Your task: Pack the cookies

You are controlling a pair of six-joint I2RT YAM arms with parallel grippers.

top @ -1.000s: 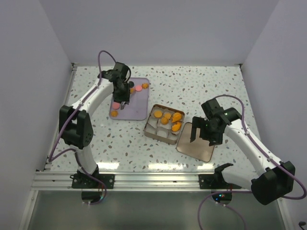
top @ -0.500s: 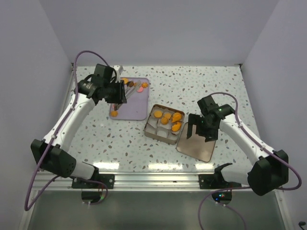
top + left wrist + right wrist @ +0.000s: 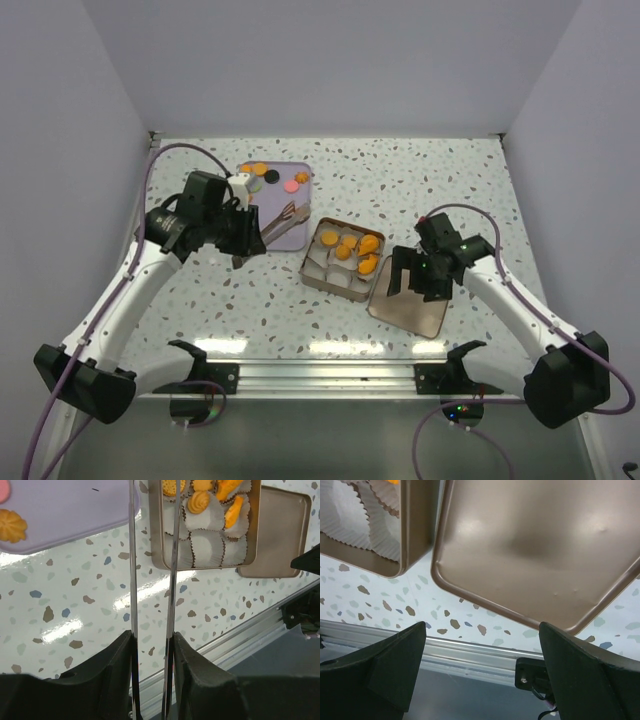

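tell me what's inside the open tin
White paper cups line the tin; orange cookies lie in some, others look empty. The tin floor under the cups is hidden.

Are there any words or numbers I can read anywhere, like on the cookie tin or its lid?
None: no word, number, brand or sign can be read in any view.
The tin, its lid, the lilac tray and the tongs are all plain.
The cookies show only ridged patterns, no letters.
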